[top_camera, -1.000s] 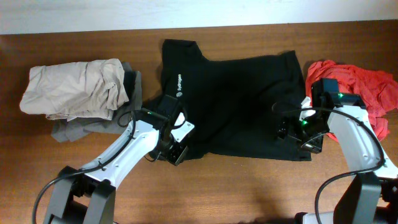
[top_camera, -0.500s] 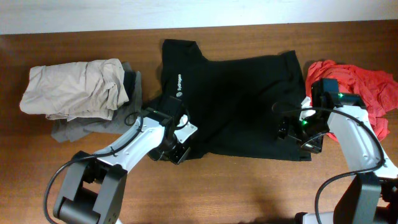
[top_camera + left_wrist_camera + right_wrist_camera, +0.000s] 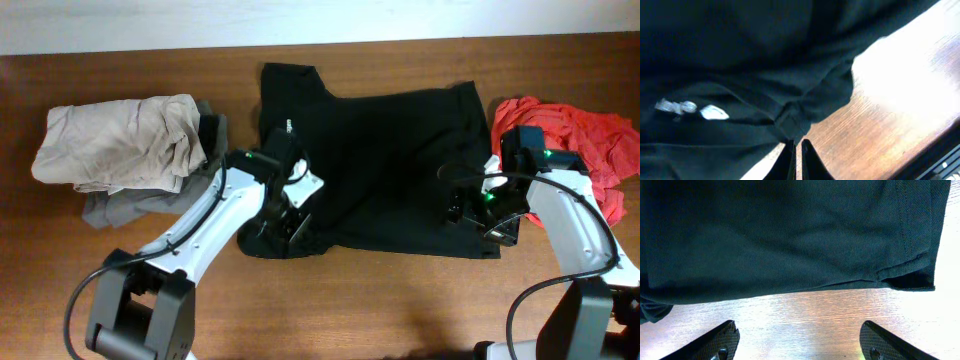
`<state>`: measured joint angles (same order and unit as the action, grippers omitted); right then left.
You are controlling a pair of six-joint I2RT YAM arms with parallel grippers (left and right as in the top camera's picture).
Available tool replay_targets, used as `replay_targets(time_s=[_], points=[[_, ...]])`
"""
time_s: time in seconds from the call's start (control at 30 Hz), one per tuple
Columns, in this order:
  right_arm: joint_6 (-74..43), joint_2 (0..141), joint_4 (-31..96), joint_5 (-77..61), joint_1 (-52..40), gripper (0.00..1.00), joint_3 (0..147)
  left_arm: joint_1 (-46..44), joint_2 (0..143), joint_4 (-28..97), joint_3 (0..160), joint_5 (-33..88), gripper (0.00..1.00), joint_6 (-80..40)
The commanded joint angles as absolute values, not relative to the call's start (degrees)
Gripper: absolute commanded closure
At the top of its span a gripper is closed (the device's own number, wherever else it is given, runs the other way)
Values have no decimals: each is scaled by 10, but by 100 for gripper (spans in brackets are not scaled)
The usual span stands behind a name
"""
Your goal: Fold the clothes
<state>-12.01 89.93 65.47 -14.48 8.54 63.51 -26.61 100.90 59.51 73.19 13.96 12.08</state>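
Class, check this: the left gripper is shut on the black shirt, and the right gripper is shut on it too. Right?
No: the right gripper is open, holding nothing, as the right wrist view shows. The left gripper is indeed shut on the black shirt.

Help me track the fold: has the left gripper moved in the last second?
Yes. Shut on the black shirt's edge, the left gripper has shifted toward the table's far edge, closer to level with the unmoved beige garment.

Wood table (image 3: 400, 300) — blk shirt (image 3: 400, 160) ctr, beige/grey pile (image 3: 120, 145) L, red garment (image 3: 590, 140) R.
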Motion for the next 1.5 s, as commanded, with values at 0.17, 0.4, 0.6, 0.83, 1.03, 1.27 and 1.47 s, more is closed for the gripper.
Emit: replay_targets(time_s=[0.17, 0.4, 0.6, 0.83, 1.03, 1.27, 1.47], points=[[-123, 888, 653, -143, 83, 18, 633, -269, 1013, 622, 736, 140, 54, 131], [-123, 888, 650, -143, 83, 18, 633, -270, 1013, 580, 663, 149, 48, 127], [-123, 888, 645, -143, 83, 18, 633, -270, 1014, 540, 628, 172, 53, 127], [-123, 888, 644, -144, 83, 18, 633, -276, 1022, 531, 628, 172, 57, 127], [-123, 888, 645, -144, 83, 18, 633, -299, 1051, 524, 628, 167, 72, 127], [-123, 888, 644, -143, 83, 18, 633, -300, 1052, 540, 652, 152, 97, 125], [-123, 888, 644, -143, 83, 18, 633, -300, 1052, 637, 743, 94, 98, 126]])
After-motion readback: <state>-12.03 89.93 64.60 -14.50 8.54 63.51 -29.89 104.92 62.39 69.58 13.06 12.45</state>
